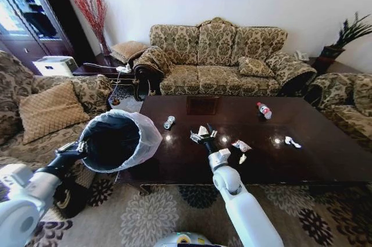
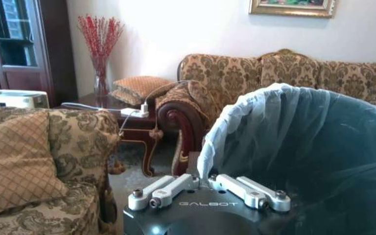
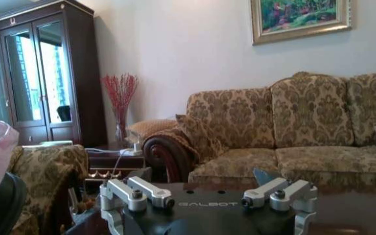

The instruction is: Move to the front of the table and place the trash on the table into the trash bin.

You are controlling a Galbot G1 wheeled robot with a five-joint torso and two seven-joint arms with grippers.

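Table (image 1: pixel 302 160): dark glossy wood, directly ahead of the robot, sofa behind it.
Trash bin (image 1: pixel 119 139): black, white bag folded over the rim; raised and tilted at the table's left end, mouth toward the tabletop.
Left gripper (image 2: pixel 209 186): fingers drawn together, clamped on the bin's rim.
Right gripper (image 1: pixel 204 135): over the table's near centre, jaws spread wide; whether it has hold of the paper wad at its tips, cannot tell.
Trash: crumpled white wad (image 1: pixel 201 133) at the right fingertips; small wrapper (image 1: pixel 169 122) left of it; white scraps (image 1: pixel 241 146) just right of it; another white scrap (image 1: pixel 292 141) farther right; clear bottle with red label (image 1: pixel 264 110) lying toward the far right.
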